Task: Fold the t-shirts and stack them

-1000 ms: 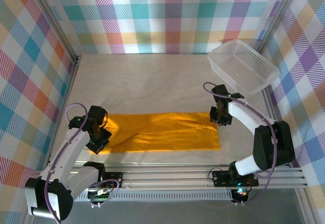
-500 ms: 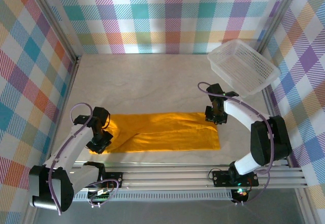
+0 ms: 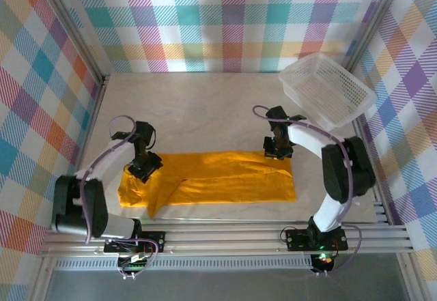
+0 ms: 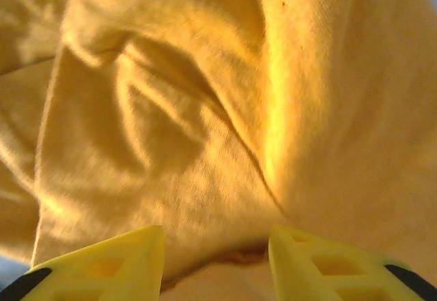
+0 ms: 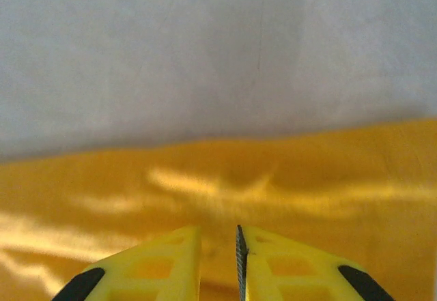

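Observation:
One orange-yellow t-shirt (image 3: 225,181) lies on the table as a long folded strip, and its left end is rumpled with a slanted flap. My left gripper (image 3: 145,169) hovers over that left end. In the left wrist view its yellow fingers (image 4: 116,260) stand apart above wrinkled cloth (image 4: 205,110), with a raised fold between them (image 4: 217,239). My right gripper (image 3: 277,153) is at the shirt's far right edge. In the right wrist view its jaws (image 5: 219,239) stand a narrow gap apart over the cloth (image 5: 205,185), gripping nothing that I can see.
A white mesh basket (image 3: 328,89) sits tilted at the back right corner. The pale table top (image 3: 205,110) stretches behind the shirt. Checked walls close in the sides and back, and an aluminium rail (image 3: 225,236) runs along the near edge.
My left gripper moved away from the near left corner onto the shirt's left end and opened, leaving the cloth bunched. My right gripper slid left along the far edge, its jaws narrowing.

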Available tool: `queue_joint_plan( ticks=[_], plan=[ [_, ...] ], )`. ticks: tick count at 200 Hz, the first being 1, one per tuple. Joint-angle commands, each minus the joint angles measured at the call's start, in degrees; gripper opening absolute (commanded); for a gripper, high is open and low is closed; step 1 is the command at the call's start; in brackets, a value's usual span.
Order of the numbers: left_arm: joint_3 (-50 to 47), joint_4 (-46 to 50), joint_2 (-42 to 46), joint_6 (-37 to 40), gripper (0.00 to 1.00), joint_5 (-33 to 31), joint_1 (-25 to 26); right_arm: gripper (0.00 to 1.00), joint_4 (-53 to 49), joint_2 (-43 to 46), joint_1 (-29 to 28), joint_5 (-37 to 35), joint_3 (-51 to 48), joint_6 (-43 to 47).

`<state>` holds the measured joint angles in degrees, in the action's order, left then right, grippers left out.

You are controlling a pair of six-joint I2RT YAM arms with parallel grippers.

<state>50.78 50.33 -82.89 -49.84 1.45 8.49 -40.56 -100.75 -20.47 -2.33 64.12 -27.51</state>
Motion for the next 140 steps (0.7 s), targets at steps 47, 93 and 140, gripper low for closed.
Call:
queue_joint_plan(
  ticks=[47, 93, 140],
  plan=[
    [13.1, -6.1, -22.8, 5.7, 0.40, -1.4, -2.0, 0.22, -7.7, -14.8, 6.1, -1.6, 14.5, 3.4],
    [29.1, -4.1, -29.1, 10.9, 0.46, -4.3, -1.8, 0.27, -9.5, -19.3, 8.1, -1.9, 27.2, 10.4],
    [23.1, -6.7, -20.9, 10.8, 0.47, -1.1, 0.4, 0.25, -5.6, -7.8, 5.7, -0.3, 15.2, 4.7]
  ],
)
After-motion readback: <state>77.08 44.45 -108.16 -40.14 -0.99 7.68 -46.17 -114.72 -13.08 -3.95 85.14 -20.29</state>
